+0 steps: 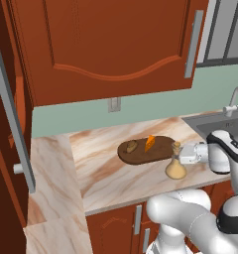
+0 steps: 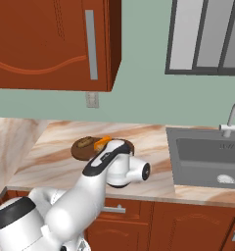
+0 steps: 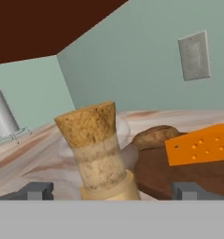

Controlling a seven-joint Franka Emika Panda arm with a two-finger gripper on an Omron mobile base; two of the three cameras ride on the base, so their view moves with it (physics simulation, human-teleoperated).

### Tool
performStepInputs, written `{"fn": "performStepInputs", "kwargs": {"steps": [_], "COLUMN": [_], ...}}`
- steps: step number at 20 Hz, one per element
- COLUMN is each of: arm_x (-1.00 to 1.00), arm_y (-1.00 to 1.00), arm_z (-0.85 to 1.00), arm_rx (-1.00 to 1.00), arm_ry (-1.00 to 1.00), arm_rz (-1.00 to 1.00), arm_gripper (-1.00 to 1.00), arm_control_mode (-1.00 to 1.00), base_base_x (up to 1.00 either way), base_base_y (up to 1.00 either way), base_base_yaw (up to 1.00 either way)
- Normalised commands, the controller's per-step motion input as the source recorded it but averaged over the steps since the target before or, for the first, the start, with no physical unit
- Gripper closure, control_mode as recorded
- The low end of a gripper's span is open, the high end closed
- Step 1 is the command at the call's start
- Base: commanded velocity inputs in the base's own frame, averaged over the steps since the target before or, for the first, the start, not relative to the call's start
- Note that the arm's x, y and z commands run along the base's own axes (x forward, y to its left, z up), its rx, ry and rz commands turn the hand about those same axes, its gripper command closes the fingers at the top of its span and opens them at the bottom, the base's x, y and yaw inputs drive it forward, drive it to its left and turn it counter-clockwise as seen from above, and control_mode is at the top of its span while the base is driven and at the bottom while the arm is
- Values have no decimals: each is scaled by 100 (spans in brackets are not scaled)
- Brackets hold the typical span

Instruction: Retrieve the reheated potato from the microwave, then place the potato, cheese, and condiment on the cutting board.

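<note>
Countertop [image 1: 111, 173]: marbled, running under the red-brown wall cabinets [image 1: 106, 44], with a steel sink [image 2: 207, 157] off to the robot's right. The microwave was not in these frames.

Cutting board [image 1: 163, 148]: dark oval, lying flat toward the back of the counter. The potato [image 1: 132, 146] sat on its left part and the cheese [image 1: 149, 143] wedge stood just beside it, both already on the wood. In the hand view they appeared side by side, potato [image 3: 153, 135] behind and left of the cheese [image 3: 202, 144], the board [image 3: 179, 172] under them.

Condiment bottle [image 1: 176, 165]: upright on the bare counter, just off the board's front-right edge, apparently touching or nearly touching its rim. You still had this one to move, so I judged the step in hand was the pick of the condiment, the last of the three.

Gripper [image 3: 114, 190]: you had it level at the bottle's neck, approaching from the sink side. The fingertips [image 3: 37, 190] stood spread wide, one either side of the neck [image 3: 102, 163], not touching it; nothing was held. The corked cap [image 3: 88, 123] rose between and above them.

Next move, as I read it: push in slightly, close on the neck below the cap, lift straight up, carry it over the board's free right part, and set it down clear of the cheese. The tall thin neck could tip the bottle if you squeezed off-centre.
</note>
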Motion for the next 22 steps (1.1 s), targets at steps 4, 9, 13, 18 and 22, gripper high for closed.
{"fn": "performStepInputs", "kwargs": {"steps": [4, 9, 13, 18, 22], "arm_x": [6, 1, 0, 0, 0], "arm_y": [5, 0, -2, -3, -8], "arm_z": [1, 6, 8, 24, 44], "arm_rx": [0, 0, 0, 0, 2], "arm_ry": [0, 1, 1, 0, 0], "arm_rz": [-4, -3, -2, 0, 0], "arm_gripper": [100, 100, 100, 100, 100], "arm_control_mode": [-100, -100, -100, -100, -100], "base_base_x": [0, 0, 0, 0, 0], "base_base_y": [0, 0, 0, 0, 0], "base_base_yaw": [0, 0, 0, 0, 0]}}
